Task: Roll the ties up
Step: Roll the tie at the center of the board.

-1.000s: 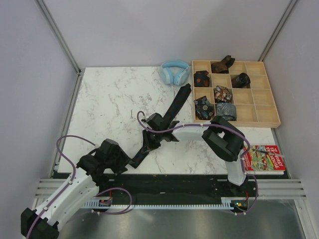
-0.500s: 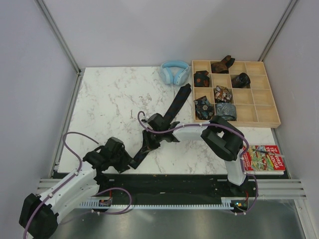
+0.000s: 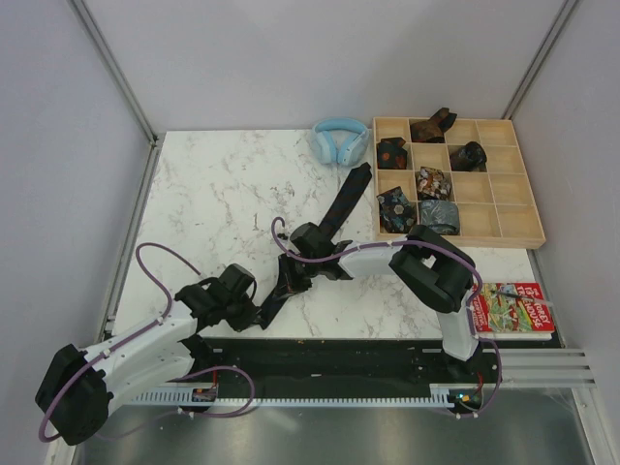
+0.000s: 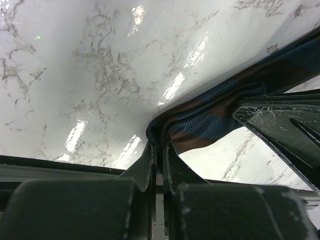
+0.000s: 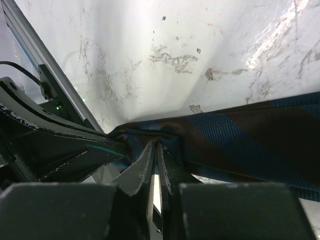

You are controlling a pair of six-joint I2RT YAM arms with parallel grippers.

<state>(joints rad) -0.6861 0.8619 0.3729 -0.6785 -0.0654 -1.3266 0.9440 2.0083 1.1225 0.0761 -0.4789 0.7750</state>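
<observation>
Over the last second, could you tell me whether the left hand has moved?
Yes. The left hand has slid right along the near edge of the table, shut on the tie.

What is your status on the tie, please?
Left hand shut on striped tie, near end. Right hand shut on it close beside. Rest lies unrolled across table. Headphones near its far tip.

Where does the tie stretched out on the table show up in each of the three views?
Top external: tie lies diagonally across the centre.
Left wrist: tie centre-right, pinched in the left gripper.
Right wrist: tie across the lower right, pinched in the right gripper.
Shared landmark: the white marble table under it.
</observation>
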